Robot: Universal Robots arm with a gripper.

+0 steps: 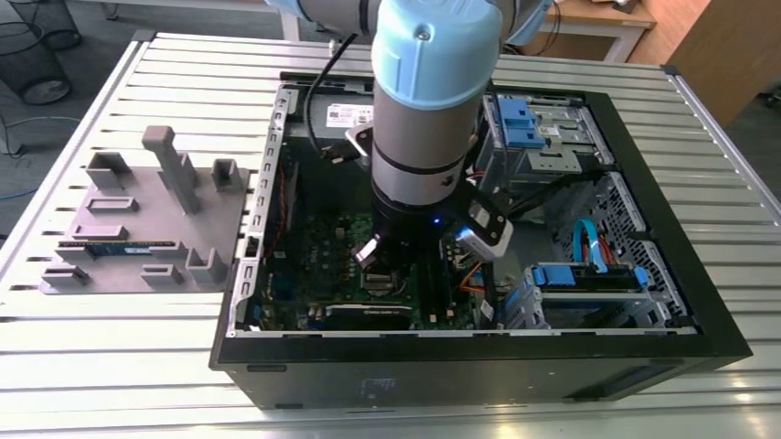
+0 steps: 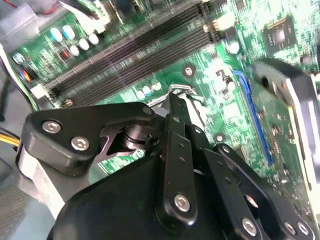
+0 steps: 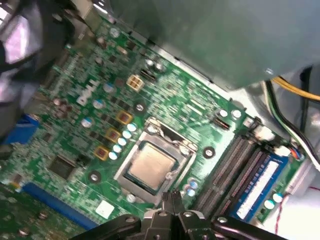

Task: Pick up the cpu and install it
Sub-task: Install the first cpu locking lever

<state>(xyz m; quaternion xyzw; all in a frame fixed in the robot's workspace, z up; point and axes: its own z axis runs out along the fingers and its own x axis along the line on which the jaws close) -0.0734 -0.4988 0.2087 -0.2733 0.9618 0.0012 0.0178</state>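
cpu is sitting flat in the socket frame on the green motherboard, silver top up, metal bracket around it on all sides. Nothing gripping it. Gripper hangs just above the board at the socket's edge, jaws together and holding nothing; in the first wrist view the black fingertips meet at a point right beside the socket frame, not touching the chip. The second wrist view shows the same gripper from behind the black linkage, tip closed over the bracket's wire lever. Memory slots run next to the socket, a blue one furthest out. A blue expansion slot lies on the socket's other side. Yellow and black cables run off the board's corner. In the exterior view the arm goes straight down into the open black computer case, which lies on its side on the slatted metal counter. Grey fixture tray sits on the counter at the exterior view's left, just beside the case, with a blue-green memory stick lying in it.
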